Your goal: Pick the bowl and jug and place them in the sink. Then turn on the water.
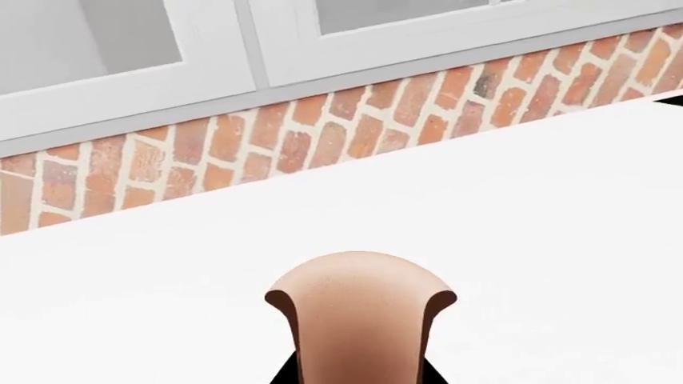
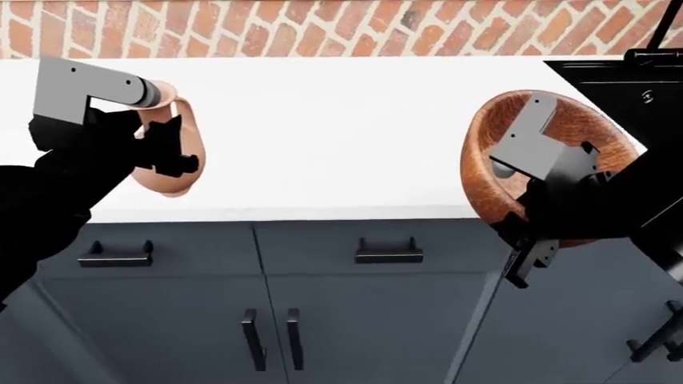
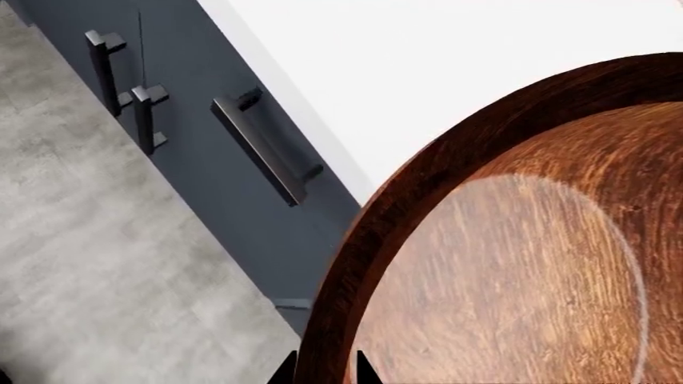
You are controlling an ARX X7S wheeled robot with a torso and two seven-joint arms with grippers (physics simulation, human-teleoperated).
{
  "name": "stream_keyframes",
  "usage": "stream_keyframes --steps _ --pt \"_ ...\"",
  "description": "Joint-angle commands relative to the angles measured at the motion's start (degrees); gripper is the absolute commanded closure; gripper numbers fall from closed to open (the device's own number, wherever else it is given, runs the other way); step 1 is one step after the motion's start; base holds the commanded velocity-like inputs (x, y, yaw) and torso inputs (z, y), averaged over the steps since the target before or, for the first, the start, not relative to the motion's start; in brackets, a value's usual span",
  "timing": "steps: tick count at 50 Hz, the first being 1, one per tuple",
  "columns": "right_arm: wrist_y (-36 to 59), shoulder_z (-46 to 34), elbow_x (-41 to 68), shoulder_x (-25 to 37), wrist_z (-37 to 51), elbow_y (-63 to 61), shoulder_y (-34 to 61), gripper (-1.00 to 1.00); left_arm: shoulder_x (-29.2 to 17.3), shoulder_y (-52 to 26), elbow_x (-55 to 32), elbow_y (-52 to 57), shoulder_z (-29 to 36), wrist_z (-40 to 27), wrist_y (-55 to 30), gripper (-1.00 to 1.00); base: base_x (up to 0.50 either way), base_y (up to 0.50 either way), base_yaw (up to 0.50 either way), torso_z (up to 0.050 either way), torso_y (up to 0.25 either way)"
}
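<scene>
At right of head view, bowl [image 2: 501, 172] held tilted on edge by right gripper [image 2: 530, 228], fingers clamped over rim. Sink [image 2: 613, 84] seen just beyond at upper right, black basin edge close behind bowl; right arm judged nearer. At left, jug [image 2: 171, 152] gripped by left gripper [image 2: 160, 156], lifted above white counter [image 2: 341, 136], long axis running upward in frame, well apart from sink. Clear counter between. Cabinet handles [image 2: 389, 252] below front edge. Brick wall [image 2: 320, 28] farthest back.
</scene>
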Motion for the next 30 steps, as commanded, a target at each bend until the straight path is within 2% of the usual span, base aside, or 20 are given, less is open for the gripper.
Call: stream_keyframes --steps 1,30 --pt "-0.6 0.6 -0.7 0.2 0.5 0.0 -0.2 1.00 0.0 -1.2 0.7 0.7 -0.9 -0.6 0.2 1.00 -0.50 0.01 0.00 0.000 0.000" --pt "-0.9 0.5 -0.1 0.6 0.8 -0.1 -0.4 1.00 -0.1 -1.5 0.5 0.9 -0.6 -0.6 0.3 1.00 -0.50 0.01 0.00 0.001 0.002"
